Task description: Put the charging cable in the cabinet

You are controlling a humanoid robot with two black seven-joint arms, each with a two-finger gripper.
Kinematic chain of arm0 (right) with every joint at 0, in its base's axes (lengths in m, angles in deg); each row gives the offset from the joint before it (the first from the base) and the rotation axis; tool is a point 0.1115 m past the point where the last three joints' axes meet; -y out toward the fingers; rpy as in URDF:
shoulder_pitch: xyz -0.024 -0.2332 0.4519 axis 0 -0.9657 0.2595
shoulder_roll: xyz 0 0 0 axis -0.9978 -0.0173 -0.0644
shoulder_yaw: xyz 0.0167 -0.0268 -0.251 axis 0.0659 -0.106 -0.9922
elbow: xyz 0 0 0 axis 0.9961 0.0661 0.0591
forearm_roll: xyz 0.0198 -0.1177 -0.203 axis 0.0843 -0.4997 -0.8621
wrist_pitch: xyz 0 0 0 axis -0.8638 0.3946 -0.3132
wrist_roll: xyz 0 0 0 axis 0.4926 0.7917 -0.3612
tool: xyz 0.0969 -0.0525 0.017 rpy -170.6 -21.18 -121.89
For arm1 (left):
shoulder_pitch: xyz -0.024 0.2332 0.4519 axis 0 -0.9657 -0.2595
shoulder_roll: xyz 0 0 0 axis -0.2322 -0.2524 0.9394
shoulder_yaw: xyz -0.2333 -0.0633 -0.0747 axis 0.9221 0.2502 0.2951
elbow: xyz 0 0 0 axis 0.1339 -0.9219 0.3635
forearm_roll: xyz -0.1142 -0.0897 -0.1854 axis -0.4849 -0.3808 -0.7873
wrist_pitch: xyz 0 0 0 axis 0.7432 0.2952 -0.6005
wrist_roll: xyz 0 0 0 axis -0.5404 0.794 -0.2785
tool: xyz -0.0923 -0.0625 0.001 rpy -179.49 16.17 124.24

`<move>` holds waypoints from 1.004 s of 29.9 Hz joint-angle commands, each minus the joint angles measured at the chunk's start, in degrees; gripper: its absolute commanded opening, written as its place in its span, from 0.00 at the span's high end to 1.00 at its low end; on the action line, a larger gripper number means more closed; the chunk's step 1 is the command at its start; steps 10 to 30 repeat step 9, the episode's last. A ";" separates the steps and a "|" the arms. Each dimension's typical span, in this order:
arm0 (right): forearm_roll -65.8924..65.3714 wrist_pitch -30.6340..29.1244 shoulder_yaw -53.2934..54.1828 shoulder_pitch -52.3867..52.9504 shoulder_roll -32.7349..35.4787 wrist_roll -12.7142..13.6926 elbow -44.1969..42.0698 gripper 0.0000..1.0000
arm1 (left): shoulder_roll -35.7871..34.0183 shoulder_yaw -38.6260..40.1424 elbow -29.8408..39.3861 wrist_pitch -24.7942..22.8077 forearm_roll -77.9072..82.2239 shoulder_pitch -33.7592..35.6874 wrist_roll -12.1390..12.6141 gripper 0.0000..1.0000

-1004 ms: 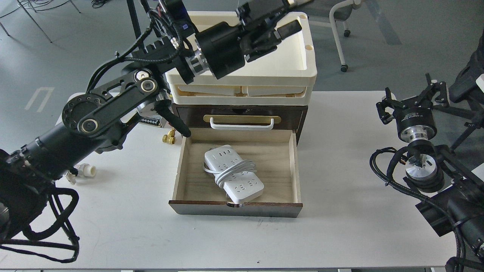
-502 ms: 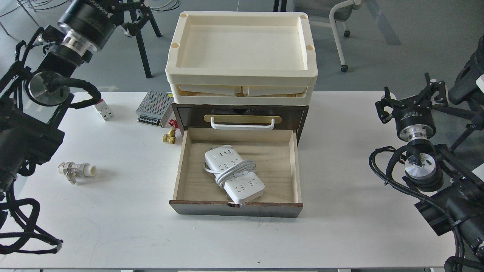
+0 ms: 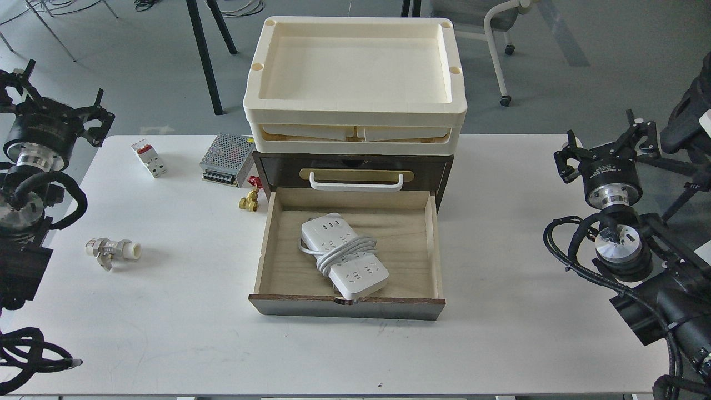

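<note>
Head view: a white rectangular power strip with a thick white cord coiled round its middle (image 3: 343, 254) lies inside the open pale wood drawer (image 3: 347, 253) of a dark-brown wooden cabinet (image 3: 352, 166) on a white table (image 3: 183, 311).

The strip lies at a slant on the drawer floor, one end touching the drawer's front wall. The cabinet carries a cream plastic tray top (image 3: 354, 83) and, above the pulled-out drawer, a white handle on a brass plate (image 3: 355, 180). The left gripper (image 3: 53, 111) hangs at the table's far left edge, well apart from the cabinet, with its black fingers spread and holding nothing. The right gripper (image 3: 605, 147) hangs at the far right edge, fingers likewise spread and empty. Left of the cabinet sit a perforated silver metal box (image 3: 226, 159), a small white breaker with a red switch (image 3: 148, 158), a small brass fitting (image 3: 249, 201) and a white plastic valve (image 3: 113, 251).
</note>
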 commanded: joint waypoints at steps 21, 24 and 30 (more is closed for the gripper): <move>-1.51 0.01 -5.65 3.27 -0.53 0.01 -2.58 0.00 | 2.38 -0.71 0.52 0.01 0.01 0.53 -0.20 0.00; -1.51 0.01 -5.65 3.27 -0.53 0.01 -2.58 0.00 | 2.38 -0.71 0.52 0.01 0.01 0.53 -0.20 0.00; -1.51 0.01 -5.65 3.27 -0.53 0.01 -2.58 0.00 | 2.38 -0.71 0.52 0.01 0.01 0.53 -0.20 0.00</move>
